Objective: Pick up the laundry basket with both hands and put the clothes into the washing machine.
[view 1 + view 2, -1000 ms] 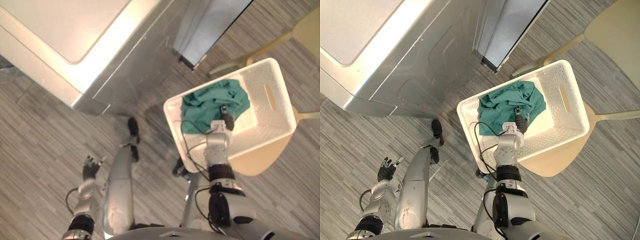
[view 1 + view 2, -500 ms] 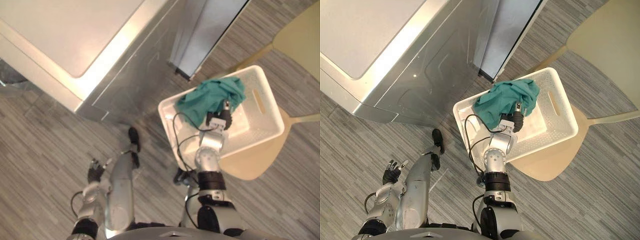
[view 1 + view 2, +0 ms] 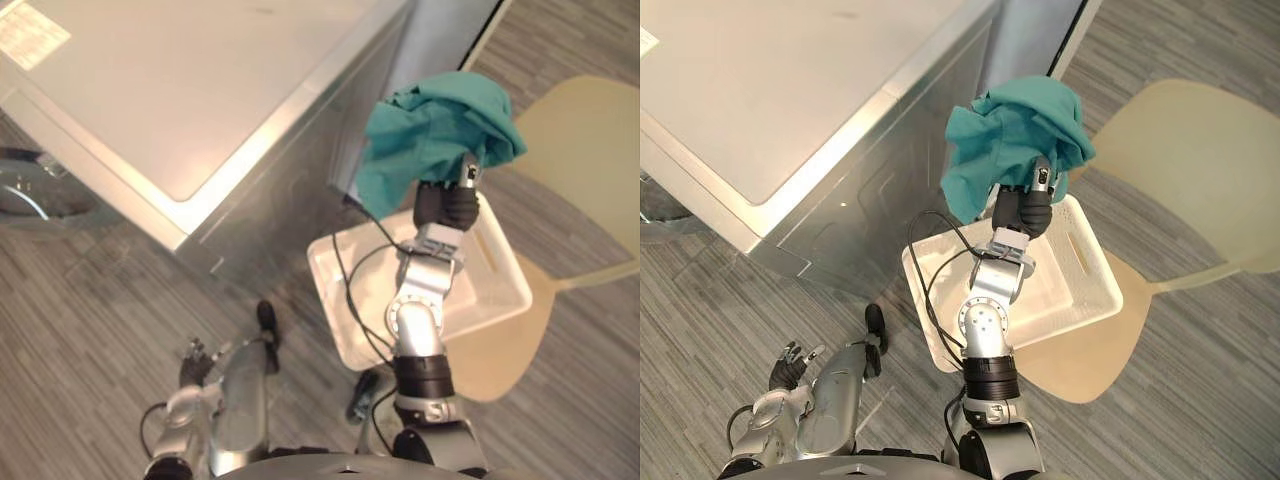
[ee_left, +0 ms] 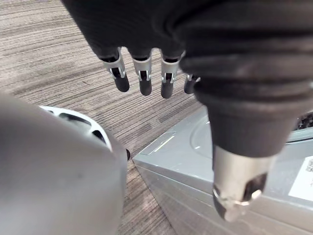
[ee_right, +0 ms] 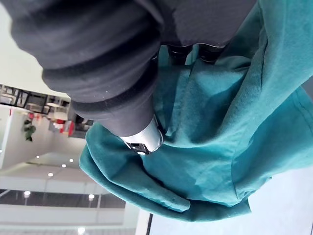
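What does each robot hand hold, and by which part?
The right robot hand grips the teal garment by a bunched fold; the left robot hand holds nothing.

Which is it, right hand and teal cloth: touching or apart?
Touching. The right wrist view shows the right hand with thumb and fingers curled into the teal cloth.

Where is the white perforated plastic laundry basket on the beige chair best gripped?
Probably at the oval handle slot in the white perforated plastic laundry basket's short wall, the one farther from the silver washing machine. Come from outside that wall, since the basket stands upright and open-topped. The right hand is shut on the teal cloth.
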{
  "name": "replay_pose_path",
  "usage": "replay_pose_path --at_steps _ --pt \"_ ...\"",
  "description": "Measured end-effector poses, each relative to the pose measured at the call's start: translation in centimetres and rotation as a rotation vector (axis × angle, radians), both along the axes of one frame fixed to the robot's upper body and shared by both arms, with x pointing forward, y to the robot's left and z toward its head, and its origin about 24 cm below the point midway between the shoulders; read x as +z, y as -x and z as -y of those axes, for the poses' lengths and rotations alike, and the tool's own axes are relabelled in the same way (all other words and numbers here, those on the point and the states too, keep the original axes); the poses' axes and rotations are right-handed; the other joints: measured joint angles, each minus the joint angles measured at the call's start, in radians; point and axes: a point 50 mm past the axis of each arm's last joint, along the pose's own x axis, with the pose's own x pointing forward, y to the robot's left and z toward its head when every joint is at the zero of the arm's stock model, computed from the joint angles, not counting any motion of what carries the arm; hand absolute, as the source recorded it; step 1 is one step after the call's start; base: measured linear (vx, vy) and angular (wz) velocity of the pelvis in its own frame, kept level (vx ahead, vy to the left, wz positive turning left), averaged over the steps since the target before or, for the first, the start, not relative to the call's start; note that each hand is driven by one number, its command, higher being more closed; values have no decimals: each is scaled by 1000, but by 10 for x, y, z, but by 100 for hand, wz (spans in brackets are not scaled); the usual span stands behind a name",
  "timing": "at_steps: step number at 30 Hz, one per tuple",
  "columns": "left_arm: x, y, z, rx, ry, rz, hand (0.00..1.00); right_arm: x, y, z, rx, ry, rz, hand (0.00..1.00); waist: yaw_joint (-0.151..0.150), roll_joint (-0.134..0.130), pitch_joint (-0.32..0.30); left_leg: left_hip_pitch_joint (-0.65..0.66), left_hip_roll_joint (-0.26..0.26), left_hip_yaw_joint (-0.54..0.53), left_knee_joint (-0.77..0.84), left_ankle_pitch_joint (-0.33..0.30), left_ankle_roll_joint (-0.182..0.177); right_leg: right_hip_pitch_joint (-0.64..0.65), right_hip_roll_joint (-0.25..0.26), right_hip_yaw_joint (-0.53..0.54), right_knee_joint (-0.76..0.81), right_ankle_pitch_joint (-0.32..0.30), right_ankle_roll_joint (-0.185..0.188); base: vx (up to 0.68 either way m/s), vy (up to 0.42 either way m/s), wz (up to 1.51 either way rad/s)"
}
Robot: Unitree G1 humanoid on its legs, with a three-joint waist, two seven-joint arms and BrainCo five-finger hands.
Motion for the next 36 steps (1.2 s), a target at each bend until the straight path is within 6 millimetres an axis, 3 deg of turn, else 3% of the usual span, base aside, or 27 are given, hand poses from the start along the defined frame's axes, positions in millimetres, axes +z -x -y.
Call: replay_pose_path --at_steps 5,10,15,21,23,25,29,31,36 --pt "1 21 3 28 22 3 0 -18 7 14 -39 31 -54 100 1 -1 -110 97 -41 -30 -99 35 12 136 15 -57 -130 35 25 124 -37 19" --pt "21 13 -6 103 21 118 0 -28 14 35 -124 42 -98 100 4 -1 -173 179 -64 -61 -178 59 7 253 37 -112 -241 66 39 125 -59 20" --pt "53 9 -36 332 1 285 0 -39 14 47 -160 51 -152 100 12 7 -219 214 -61 -74 -186 60 8 328 71 -127 -337 107 39 43 -33 1" --pt "88 35 -82 640 -112 414 0 -53 23 59 -206 49 -204 100 21 32 -265 282 -56 -76 -235 79 -3 394 98 -120 -416 142 32 -13 -11 -6" --pt "112 42 -100 731 -191 502 0 -67 28 65 -218 50 -261 100 20 42 -276 316 -52 -77 -269 88 -14 422 110 -120 -441 149 21 -83 -13 -4" --pt "131 41 -105 751 -228 589 0 -72 32 66 -218 53 -284 100 19 48 -286 323 -46 -82 -290 97 -27 421 115 -119 -444 152 16 -84 -16 -1" --pt "180 30 -100 727 -283 815 0 -75 32 63 -192 68 -291 100 9 65 -297 341 -40 -89 -329 106 -44 413 129 -91 -459 160 11 -88 -13 -12" --pt "206 14 -81 623 -278 961 0 -73 30 49 -132 99 -267 100 -15 79 -308 347 -41 -84 -335 100 -45 412 132 -65 -475 171 10 -75 -13 -30" --pt "217 -35 -25 270 -110 1060 0 -62 28 17 22 155 -200 100 -45 84 -320 353 -27 -46 -330 99 -50 378 141 5 -488 198 8 -18 -27 -38"
